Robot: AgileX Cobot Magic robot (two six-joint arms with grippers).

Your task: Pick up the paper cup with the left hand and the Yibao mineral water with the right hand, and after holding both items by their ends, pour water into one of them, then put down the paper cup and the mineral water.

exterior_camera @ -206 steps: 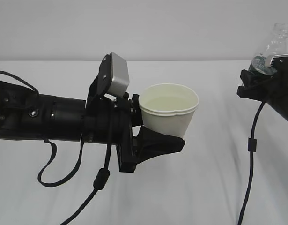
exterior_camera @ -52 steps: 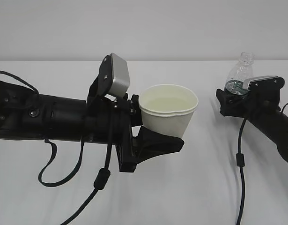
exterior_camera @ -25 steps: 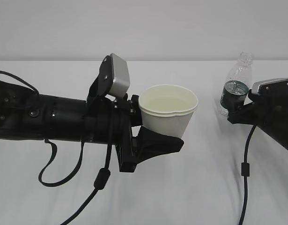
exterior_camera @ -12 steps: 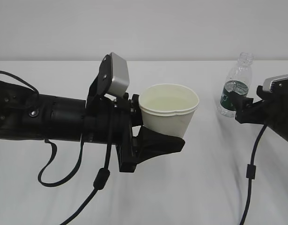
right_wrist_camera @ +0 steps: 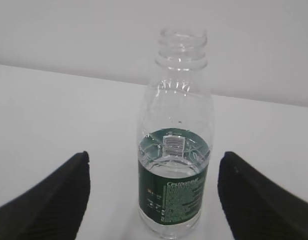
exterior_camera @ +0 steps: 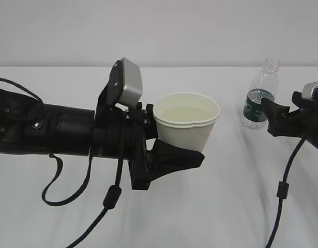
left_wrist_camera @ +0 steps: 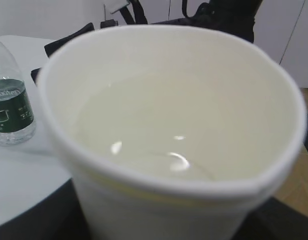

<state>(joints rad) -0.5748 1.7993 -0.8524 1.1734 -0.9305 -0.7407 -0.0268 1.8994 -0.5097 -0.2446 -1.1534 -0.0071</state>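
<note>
The paper cup [exterior_camera: 187,121] is white and holds water. It is clamped sideways in my left gripper [exterior_camera: 192,139], which is shut on it above the table. In the left wrist view the paper cup [left_wrist_camera: 179,125] fills the frame, with dark fingers [left_wrist_camera: 28,220] at the bottom corners. The Yibao mineral water [exterior_camera: 259,95] stands upright and capless on the table at the right, partly full. My right gripper [exterior_camera: 270,116] is open just to its right. In the right wrist view the bottle [right_wrist_camera: 176,170] stands in line with the gap of the right gripper [right_wrist_camera: 155,165], apart from both fingers [right_wrist_camera: 48,200].
The white table [exterior_camera: 226,206] runs back to a plain grey wall. Black cables [exterior_camera: 112,196] [exterior_camera: 283,191] hang under the left arm and the right arm. The left wrist view shows dark equipment [left_wrist_camera: 219,15] behind the cup and the bottle [left_wrist_camera: 11,110] at left.
My right gripper has drawn back to the right, away from the bottle, which stays upright on the table. The left arm and cup have not moved.
</note>
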